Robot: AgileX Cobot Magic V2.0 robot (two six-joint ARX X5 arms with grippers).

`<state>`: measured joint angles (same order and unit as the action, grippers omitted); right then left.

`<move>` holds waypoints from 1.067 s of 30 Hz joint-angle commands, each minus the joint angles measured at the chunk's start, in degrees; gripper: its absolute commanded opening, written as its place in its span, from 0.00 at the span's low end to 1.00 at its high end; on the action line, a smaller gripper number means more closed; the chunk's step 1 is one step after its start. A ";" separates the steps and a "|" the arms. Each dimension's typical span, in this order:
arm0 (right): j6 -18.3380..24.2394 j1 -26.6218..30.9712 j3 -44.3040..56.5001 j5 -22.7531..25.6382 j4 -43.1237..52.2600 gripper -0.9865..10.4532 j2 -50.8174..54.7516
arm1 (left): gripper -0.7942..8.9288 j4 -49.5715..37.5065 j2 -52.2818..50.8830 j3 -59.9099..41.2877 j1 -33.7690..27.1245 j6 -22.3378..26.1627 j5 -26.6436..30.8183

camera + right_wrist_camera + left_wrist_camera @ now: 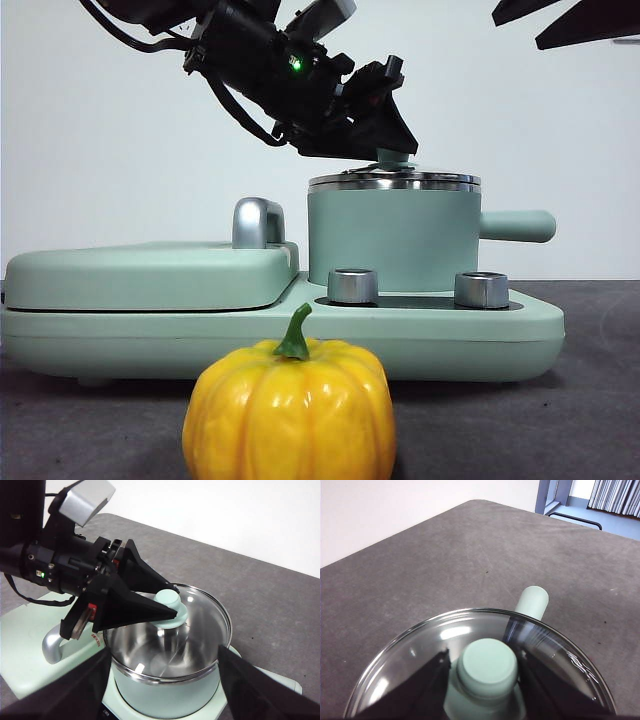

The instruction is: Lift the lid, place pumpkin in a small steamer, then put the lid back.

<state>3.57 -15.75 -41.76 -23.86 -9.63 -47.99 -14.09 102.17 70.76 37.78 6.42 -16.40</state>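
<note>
The small steamer [390, 240] stands on the right of a mint-green cooker base, its side handle [518, 226] pointing right. The glass lid [395, 182] rests at its steel rim. My left gripper [392, 150] reaches down from the upper left, and its jaws are closing on the lid's mint-green knob [487, 667]. This also shows in the right wrist view [172, 607]. The pumpkin [290, 410] sits on the table in front of the cooker, near the camera. My right gripper [164, 652] is open and empty, hovering above the steamer [165, 690], and shows in the front view's top right corner [570, 20].
The large flat grill cover [150, 275] with a steel handle [257, 222] fills the cooker's left half. Two steel dials [352, 285] [481, 290] sit on the base [300, 335] in front of the steamer. Grey table surface [470, 555] lies around it.
</note>
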 commanded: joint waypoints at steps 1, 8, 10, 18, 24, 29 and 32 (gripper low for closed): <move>-0.63 -0.26 -1.11 -0.11 0.35 0.38 -0.22 | 0.13 -0.44 1.27 1.22 0.59 0.44 0.11; -0.61 -0.24 -1.11 -0.13 0.13 0.38 -0.22 | 0.09 -0.48 1.27 1.22 0.59 0.42 0.11; -0.61 -0.26 -1.11 -0.11 0.20 0.38 -0.22 | 0.09 -0.85 1.27 1.22 0.61 0.42 0.11; -0.59 -0.24 -1.11 -0.11 0.15 0.38 -0.22 | 0.09 -0.98 -0.94 1.31 0.59 0.42 0.11; -0.59 -0.26 -1.11 -0.11 0.13 0.38 -0.22 | 0.09 -0.46 -4.11 1.31 0.20 0.37 0.11; -0.59 -0.26 -1.11 -0.11 0.13 0.38 -0.22 | 0.09 0.50 -7.15 1.31 -0.09 0.37 0.11; -0.59 -0.26 -1.11 -0.11 0.13 0.38 -0.22 | 0.09 3.30 -9.35 1.31 -0.50 0.37 0.11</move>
<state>3.57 -15.75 -41.76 -23.88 -9.85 -47.99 -10.22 93.32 70.76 37.17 6.61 -16.34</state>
